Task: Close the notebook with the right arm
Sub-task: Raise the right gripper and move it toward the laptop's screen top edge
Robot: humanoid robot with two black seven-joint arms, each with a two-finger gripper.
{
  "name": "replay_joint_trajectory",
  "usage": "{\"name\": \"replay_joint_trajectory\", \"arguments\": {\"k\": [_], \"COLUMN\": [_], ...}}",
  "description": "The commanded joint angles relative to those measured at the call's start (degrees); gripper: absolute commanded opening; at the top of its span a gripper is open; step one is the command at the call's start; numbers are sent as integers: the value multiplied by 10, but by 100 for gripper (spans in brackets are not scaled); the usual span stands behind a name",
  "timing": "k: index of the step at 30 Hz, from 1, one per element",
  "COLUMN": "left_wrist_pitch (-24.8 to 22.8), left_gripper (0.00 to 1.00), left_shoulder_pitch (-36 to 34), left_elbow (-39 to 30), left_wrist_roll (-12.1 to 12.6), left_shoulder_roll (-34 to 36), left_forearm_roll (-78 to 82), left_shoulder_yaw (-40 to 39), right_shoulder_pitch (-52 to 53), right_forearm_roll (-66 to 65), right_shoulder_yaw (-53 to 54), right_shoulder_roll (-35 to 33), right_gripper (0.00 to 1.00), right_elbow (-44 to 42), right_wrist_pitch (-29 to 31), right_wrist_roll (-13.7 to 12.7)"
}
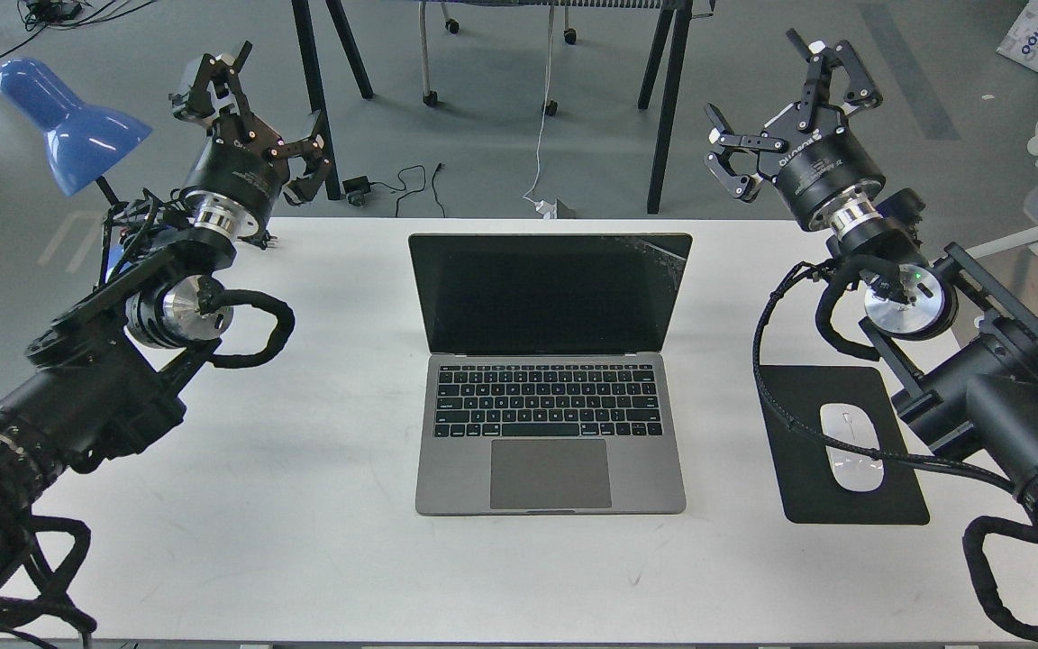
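Forearms: both black arms enter at the bottom corners, nearest the camera, and rise toward the far edge of the white table [303,541].
Right gripper [776,113]: fingers spread wide, holding nothing — it hangs in the air past the table's far edge, well clear of every object.
Left gripper [253,122]: also spread, also empty, raised at the opposite far corner beside the blue lamp [68,122].
Notebook [550,374]: open, flat on the table's middle, screen black and standing roughly upright, keyboard and trackpad facing the camera.
Notebook from right gripper: inward, toward the robot's left, and lower down; the lid's top right corner is the closest part, yet well apart from the fingers.
Long axis: the lid's upper edge and the hinge both run side to side across the view, so the lid must swing toward the camera and down onto the keys.
Nearer arm: the two grippers sit about equally far from the lid — the task names the right one.
Beside right arm: a white mouse [852,446] on a black mouse pad [852,446], below the right wrist, apart from the notebook.
Step in hand: my judgement is that nothing has begun; the lid is untouched.
Next move calls for: bringing the right gripper inward behind the lid's top edge, then pressing it forward and down.
Risk: pushing off-centre may twist or slide the notebook.
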Motion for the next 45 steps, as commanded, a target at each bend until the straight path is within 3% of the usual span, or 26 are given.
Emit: {"name": "replay_joint_trajectory", "arguments": {"k": [1, 10, 17, 24, 34, 45], "left_wrist_pitch": [4, 0, -3, -3, -3, -3], "left_gripper": [100, 100, 100, 100, 100, 100], "left_shoulder_pitch": [0, 0, 0, 0, 0, 1], "left_elbow": [0, 0, 0, 0, 0, 0], "left_wrist_roll": [0, 0, 0, 0, 0, 0], "left_shoulder_roll": [-2, -2, 0, 0, 0, 0], "left_forearm_roll": [2, 0, 0, 0, 0, 0], "left_shoulder_yaw": [2, 0, -1, -2, -2, -3], "right_shoulder_pitch": [1, 44, 168, 238, 251, 251], "right_forearm_roll": [0, -8, -9, -10, -18, -18], "right_shoulder_yaw": [-1, -22, -156, -264, -384, -475], "right_shoulder_roll": [0, 20, 90, 136, 136, 136], "right_gripper": [100, 100, 100, 100, 100, 100], "right_elbow": [0, -20, -181, -275, -297, -296], "right_wrist_pitch": [0, -43, -54, -84, -118, -111], "right_wrist_roll": [0, -5, -1, -1, -1, -5]}}
